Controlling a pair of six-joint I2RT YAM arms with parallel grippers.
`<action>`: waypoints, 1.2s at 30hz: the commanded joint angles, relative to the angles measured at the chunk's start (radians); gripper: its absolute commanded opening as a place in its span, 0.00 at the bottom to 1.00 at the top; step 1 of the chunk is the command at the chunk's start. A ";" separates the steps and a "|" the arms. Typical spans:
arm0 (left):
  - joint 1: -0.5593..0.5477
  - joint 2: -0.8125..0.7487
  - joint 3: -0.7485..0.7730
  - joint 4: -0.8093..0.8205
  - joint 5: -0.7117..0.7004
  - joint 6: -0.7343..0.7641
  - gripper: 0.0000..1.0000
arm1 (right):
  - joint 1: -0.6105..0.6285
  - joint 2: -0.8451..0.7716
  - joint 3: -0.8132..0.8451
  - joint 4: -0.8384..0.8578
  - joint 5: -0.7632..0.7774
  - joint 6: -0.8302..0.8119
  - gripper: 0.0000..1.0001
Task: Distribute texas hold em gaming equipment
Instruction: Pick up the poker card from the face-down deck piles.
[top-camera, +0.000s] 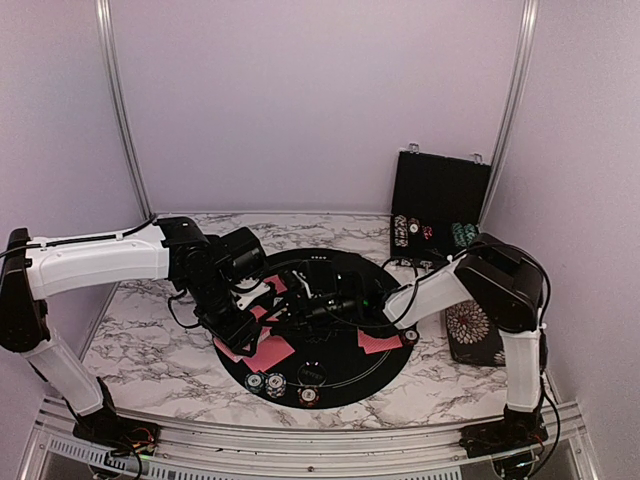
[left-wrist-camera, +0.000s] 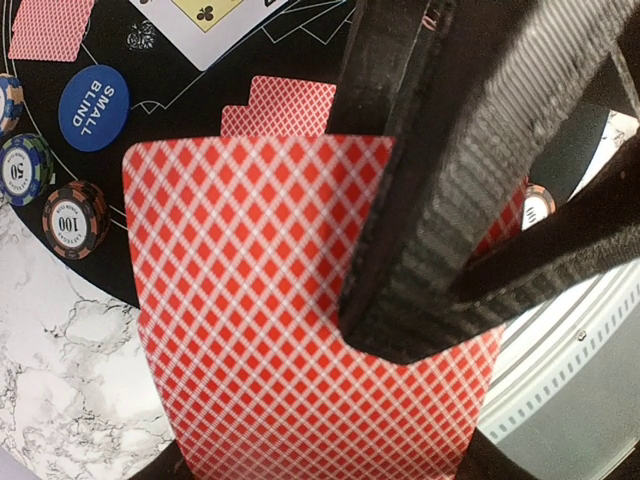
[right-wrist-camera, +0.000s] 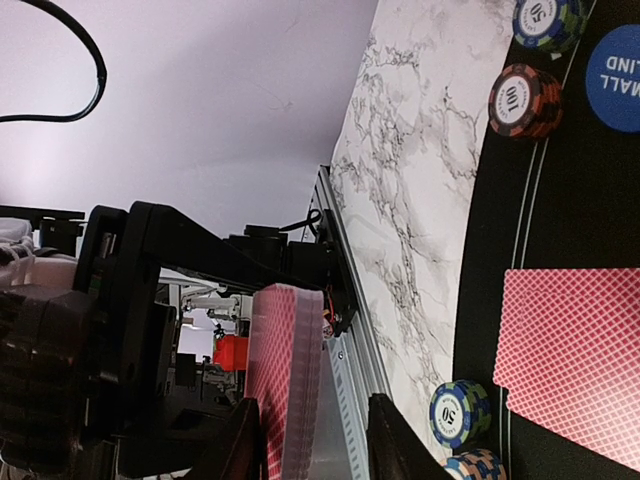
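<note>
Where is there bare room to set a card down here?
Free: marble left of the black mat, and the marble strip behind it. Crowded: mat centre, where left tool and right tool meet at the deck; chips line its near edge.

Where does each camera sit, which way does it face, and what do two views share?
Top external: above and behind the bases, looking down on the black mat; left arm and right arm show.
Left wrist: on the left arm, looking down past its own finger at the red-backed deck.
Right wrist: on the right arm, looking across the mat at that deck between its fingertips.
Shared: both wrist views show the Small Blind button.
</note>
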 joint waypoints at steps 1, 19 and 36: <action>-0.004 -0.014 0.023 -0.009 0.008 0.003 0.51 | -0.007 -0.036 -0.013 -0.019 0.014 -0.003 0.34; -0.004 -0.008 0.021 -0.009 0.005 0.004 0.51 | -0.024 -0.098 -0.052 -0.008 0.018 0.011 0.33; -0.004 -0.003 0.022 -0.008 0.002 0.003 0.51 | -0.023 -0.141 -0.106 0.054 0.013 0.058 0.17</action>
